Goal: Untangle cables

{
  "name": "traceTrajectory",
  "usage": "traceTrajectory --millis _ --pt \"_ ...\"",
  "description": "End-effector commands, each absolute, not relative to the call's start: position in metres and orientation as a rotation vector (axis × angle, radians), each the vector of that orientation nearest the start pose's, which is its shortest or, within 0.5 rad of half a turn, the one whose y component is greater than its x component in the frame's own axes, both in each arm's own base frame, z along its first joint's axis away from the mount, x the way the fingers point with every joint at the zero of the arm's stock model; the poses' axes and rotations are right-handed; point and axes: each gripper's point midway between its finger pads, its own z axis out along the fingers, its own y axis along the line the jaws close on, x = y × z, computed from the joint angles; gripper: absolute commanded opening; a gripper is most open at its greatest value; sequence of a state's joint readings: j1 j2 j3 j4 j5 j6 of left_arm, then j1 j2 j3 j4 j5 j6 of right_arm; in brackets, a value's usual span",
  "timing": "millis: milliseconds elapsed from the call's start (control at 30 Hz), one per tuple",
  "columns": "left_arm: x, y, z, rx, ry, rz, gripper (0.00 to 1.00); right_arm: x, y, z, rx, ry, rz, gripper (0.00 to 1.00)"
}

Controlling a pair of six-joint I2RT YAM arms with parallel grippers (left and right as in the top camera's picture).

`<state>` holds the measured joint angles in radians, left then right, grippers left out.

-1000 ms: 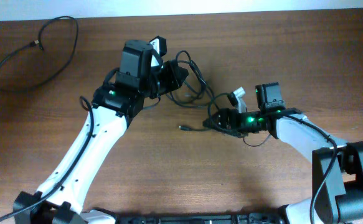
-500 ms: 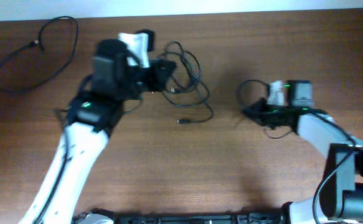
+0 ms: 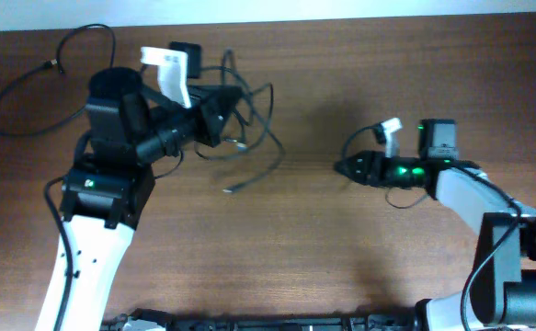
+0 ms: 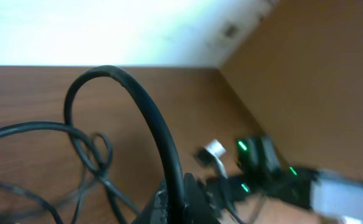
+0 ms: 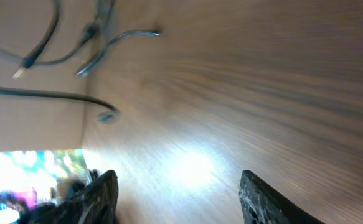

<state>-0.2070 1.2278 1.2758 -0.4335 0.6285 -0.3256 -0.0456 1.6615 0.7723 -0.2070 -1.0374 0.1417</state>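
Note:
My left gripper [image 3: 223, 107] is shut on a black cable [image 4: 145, 112], which arcs up out of its jaws in the left wrist view. The rest of that tangle of cables [image 3: 260, 129] hangs in loose loops to its right. One plug tip [image 3: 230, 190] hangs above the table. A separate cable [image 3: 42, 78] lies in a loop at the far left. My right gripper [image 3: 341, 168] is well to the right of the tangle. Its fingers [image 5: 265, 199] stand apart with only bare wood between them. Plug tips [image 5: 19, 73] show far off in the right wrist view.
The wooden table [image 3: 341, 257] carries nothing else. A thin black wire [image 3: 359, 138] loops beside my right wrist and belongs to the arm. The table's back edge [image 3: 387, 17] meets a pale wall.
My left arm has swung left, dragging the tangle with it. My right gripper has moved off to the right.

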Motion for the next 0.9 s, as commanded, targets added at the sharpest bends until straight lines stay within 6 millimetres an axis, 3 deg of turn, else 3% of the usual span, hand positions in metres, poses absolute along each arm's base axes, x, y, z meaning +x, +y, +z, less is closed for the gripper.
traceTrajectory --millis 0,167,400,567,667,867 --pt "0.316 -0.2 0.358 0.603 1.905 -1.07 0.0 0.322 0.161 0.089 -0.297 2.33 1.416 0.64" --pt "0.31 -0.199 0.334 0.627 1.996 -1.065 0.0 0.319 0.187 0.113 -0.485 2.171 1.504 0.67" --pt "0.301 -0.196 0.318 0.7 2.039 -1.027 0.0 0.328 0.177 0.117 -0.426 2.163 1.507 0.67" --pt "0.306 -0.191 0.307 0.669 2.088 -0.988 0.0 0.328 0.173 0.136 -0.264 2.164 1.7 0.67" --pt "0.307 -0.192 0.305 0.67 2.096 -0.995 0.0 0.318 0.18 0.154 -0.364 2.08 1.808 0.67" --pt "0.306 -0.205 0.295 0.702 2.121 -1.025 0.0 0.319 0.189 0.164 -0.49 1.999 1.776 0.67"
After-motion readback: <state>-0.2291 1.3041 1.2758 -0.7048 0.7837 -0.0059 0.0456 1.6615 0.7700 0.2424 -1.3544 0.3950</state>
